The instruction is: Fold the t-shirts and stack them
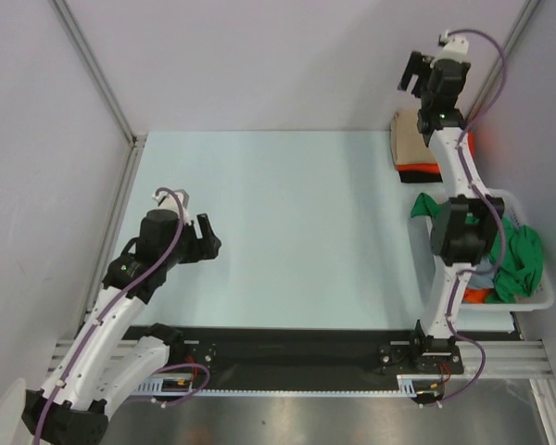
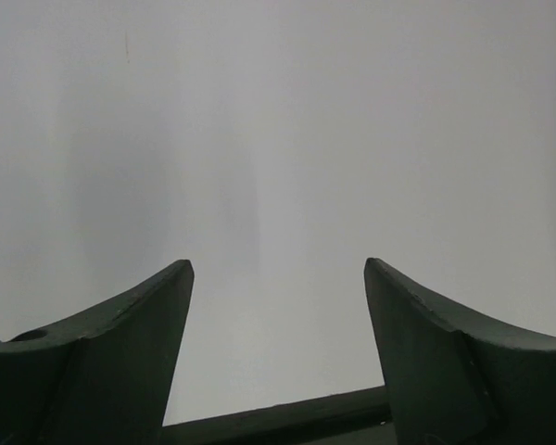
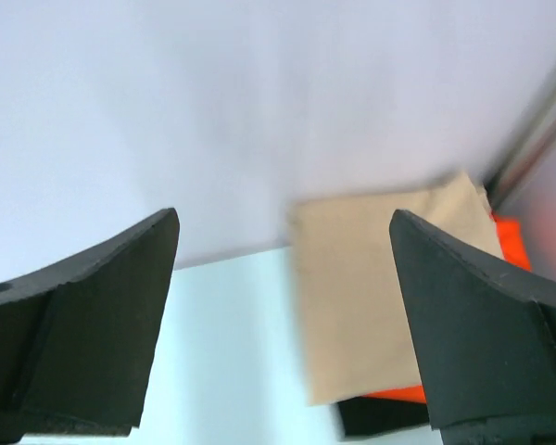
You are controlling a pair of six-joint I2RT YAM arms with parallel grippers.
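A folded stack lies at the table's far right corner: the tan t-shirt (image 1: pixel 409 136) on top, the orange t-shirt (image 1: pixel 429 168) under it and the black t-shirt (image 1: pixel 417 175) at the bottom. In the right wrist view the tan shirt (image 3: pixel 371 297) covers the orange (image 3: pixel 510 239) and black (image 3: pixel 375 415) ones. My right gripper (image 1: pixel 415 70) is open and empty, raised above the stack (image 3: pixel 283 232). My left gripper (image 1: pixel 207 238) is open and empty over the table's left side (image 2: pixel 278 269). A green t-shirt (image 1: pixel 521 255) hangs in the basket. The grey-blue shirt is barely visible there.
A white plastic laundry basket (image 1: pixel 547 295) stands at the right edge, beside the right arm, with an orange scrap of cloth (image 1: pixel 477 296) inside. Grey walls and metal posts (image 1: pixel 97 69) close in the pale blue table (image 1: pixel 296 232). A black strip runs along the near edge.
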